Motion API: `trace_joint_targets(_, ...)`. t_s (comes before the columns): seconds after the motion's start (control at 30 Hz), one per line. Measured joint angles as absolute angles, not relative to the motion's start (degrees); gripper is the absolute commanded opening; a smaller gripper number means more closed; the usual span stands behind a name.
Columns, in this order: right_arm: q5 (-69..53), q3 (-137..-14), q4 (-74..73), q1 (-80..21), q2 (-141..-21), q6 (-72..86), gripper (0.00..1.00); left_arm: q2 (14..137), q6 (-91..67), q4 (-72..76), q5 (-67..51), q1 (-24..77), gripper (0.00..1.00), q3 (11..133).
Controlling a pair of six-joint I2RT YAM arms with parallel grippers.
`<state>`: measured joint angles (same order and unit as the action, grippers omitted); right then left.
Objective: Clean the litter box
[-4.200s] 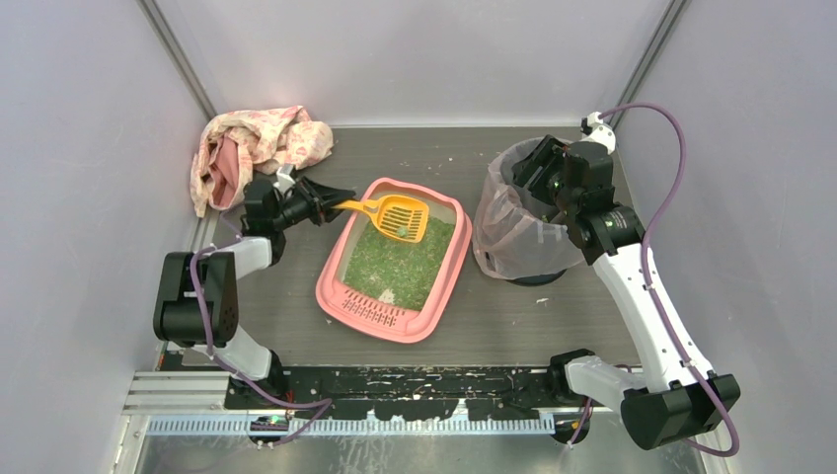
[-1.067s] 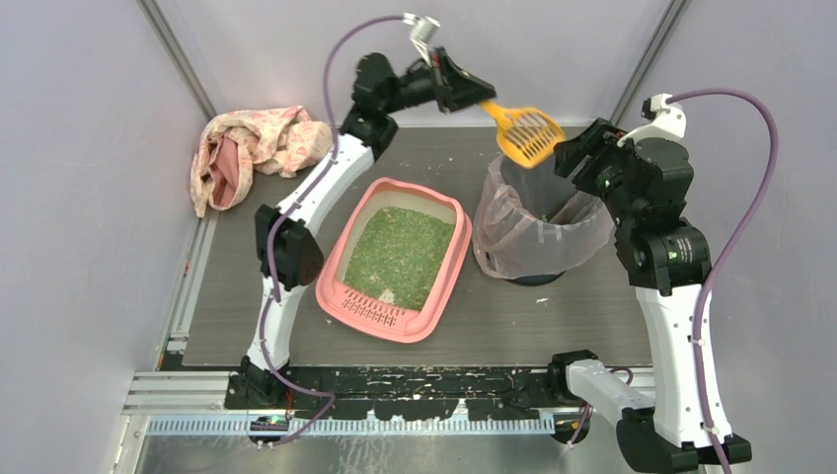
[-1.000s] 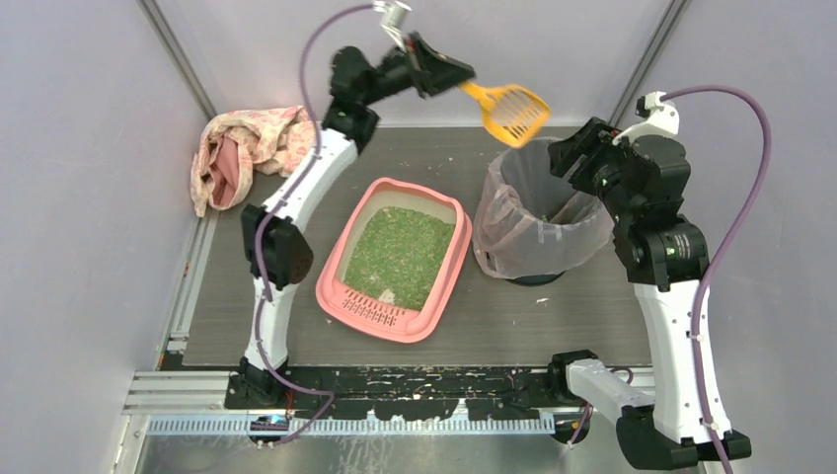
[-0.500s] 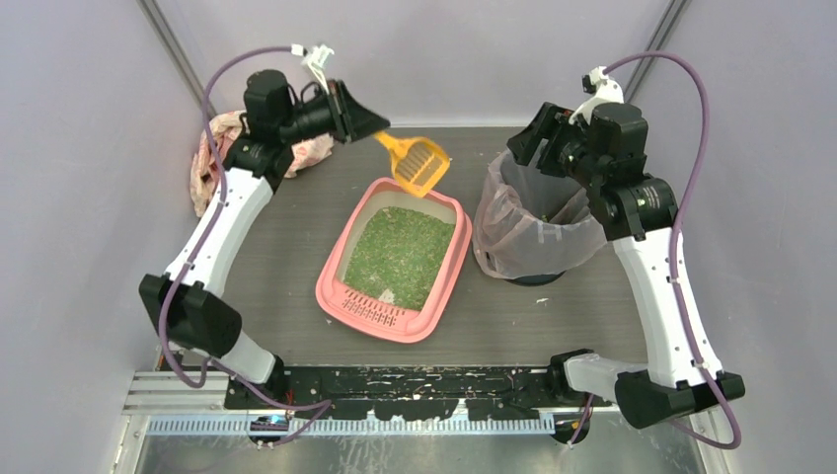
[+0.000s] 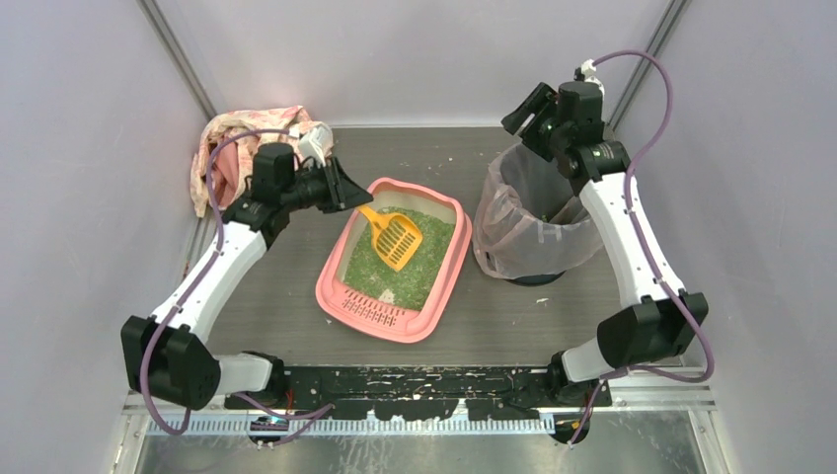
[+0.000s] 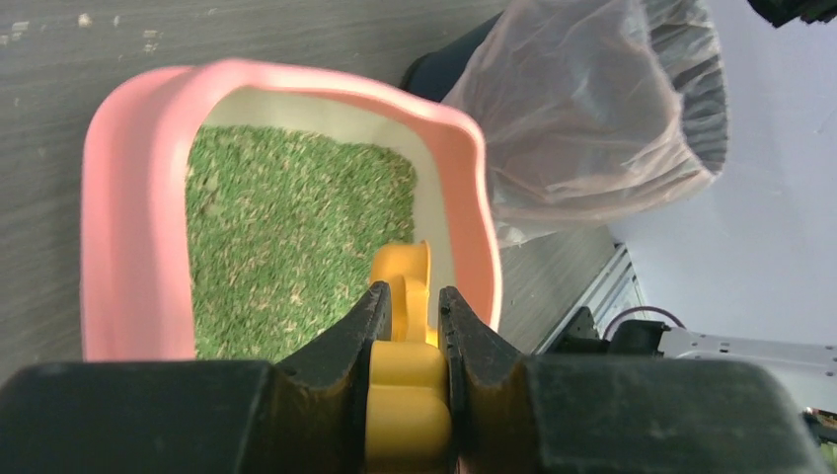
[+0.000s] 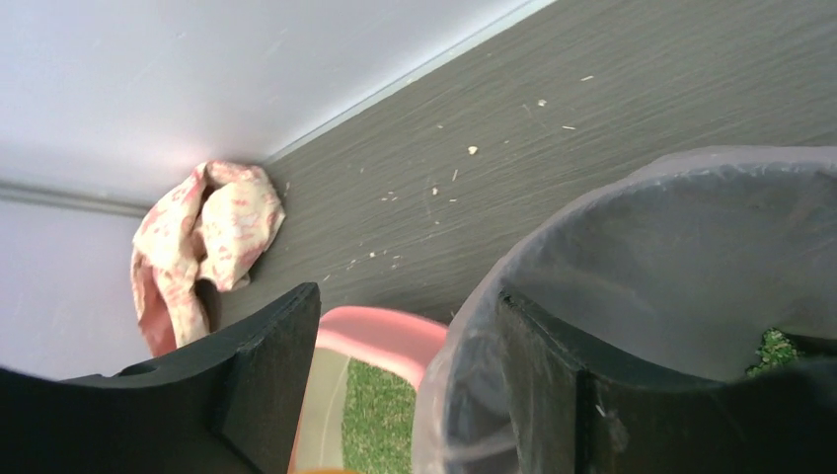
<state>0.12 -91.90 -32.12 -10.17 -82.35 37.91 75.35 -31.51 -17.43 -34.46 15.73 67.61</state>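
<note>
Top external: left gripper [image 5: 346, 201] pinches yellow scoop [image 5: 397, 240] over litter box [image 5: 372, 309] granules; scooping step, next likely a shallow dig.

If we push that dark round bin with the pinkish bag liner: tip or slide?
Probably light: only a little green litter shows inside the dark round bin. Its visible base looks narrower than its rim, so a high push may tip it. The thin pinkish bag liner looks floppy, likely crumpling.
</note>
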Motion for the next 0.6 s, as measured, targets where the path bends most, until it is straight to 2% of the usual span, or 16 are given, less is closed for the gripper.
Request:
trace_joint_targets(0.33,4.49,-88.40,-30.06,-5.91,-85.82,42.74,0.70,72.20,-33.85,-9.91,-25.39,15.73,0.00,53.76)
trace_joint_targets(0.6,4.67,-91.92,-29.87,-5.76,-88.82,42.06,0.70,80.40,-37.47,3.22,-22.22,15.73,0.00,51.62)
